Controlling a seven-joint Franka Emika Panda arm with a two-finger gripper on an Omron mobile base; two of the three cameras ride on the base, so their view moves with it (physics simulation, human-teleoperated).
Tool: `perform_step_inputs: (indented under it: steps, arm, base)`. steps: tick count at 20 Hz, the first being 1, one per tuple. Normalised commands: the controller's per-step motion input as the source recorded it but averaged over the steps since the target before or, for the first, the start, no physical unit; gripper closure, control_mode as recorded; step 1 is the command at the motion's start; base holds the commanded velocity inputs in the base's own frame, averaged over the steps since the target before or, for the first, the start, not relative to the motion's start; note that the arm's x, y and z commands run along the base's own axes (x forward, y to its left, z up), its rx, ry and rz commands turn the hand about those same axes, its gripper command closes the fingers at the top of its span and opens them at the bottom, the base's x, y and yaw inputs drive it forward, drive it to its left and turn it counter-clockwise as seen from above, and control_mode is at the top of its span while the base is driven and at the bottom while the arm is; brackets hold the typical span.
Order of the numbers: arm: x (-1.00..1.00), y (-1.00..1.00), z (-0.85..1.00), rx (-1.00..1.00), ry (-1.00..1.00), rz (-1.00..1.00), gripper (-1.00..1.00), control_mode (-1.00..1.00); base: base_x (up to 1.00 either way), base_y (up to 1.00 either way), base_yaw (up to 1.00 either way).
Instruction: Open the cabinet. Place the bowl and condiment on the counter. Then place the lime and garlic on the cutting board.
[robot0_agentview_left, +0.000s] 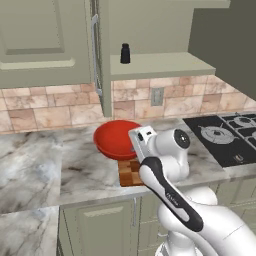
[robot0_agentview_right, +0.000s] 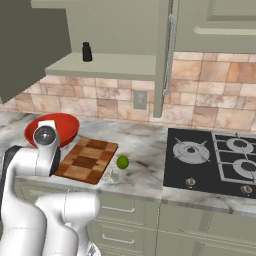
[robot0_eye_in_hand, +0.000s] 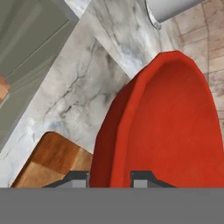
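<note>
Marble counter (robot0_agentview_right: 145, 145) runs under an open cabinet (robot0_agentview_left: 150, 30). From left in the right base view: bowl (robot0_agentview_right: 62, 127), its rim pinched between the part-closed jaws of the gripper (robot0_eye_in_hand: 109, 177), low by the board (robot0_agentview_right: 87, 159); then garlic (robot0_agentview_right: 114, 175), lime (robot0_agentview_right: 122, 161). Bottle (robot0_agentview_right: 87, 51) waits up on the shelf.

My arm (robot0_agentview_left: 200, 220) is glossy white with rounded, bulbous links, a black band with small pale lettering along one segment, dark round joint caps ringed in grey, and a boxy white wrist block.
</note>
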Motion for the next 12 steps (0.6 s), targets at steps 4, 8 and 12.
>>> perform_step_inputs:
  steps: [4, 8, 12]
  arm:
    - [0.24, 0.23, -0.07, 0.00, 0.00, 0.00, 1.00, -1.00]
    - [0.23, 0.24, -0.06, 0.00, 0.01, 0.00, 1.00, -1.00]
    - [0.21, 0.26, -0.05, 0.00, 0.03, 0.00, 1.00, -1.00]
  base:
    - [0.00, 0.00, 0.00]
    - [0.00, 0.00, 0.00]
    - [0.00, 0.00, 0.00]
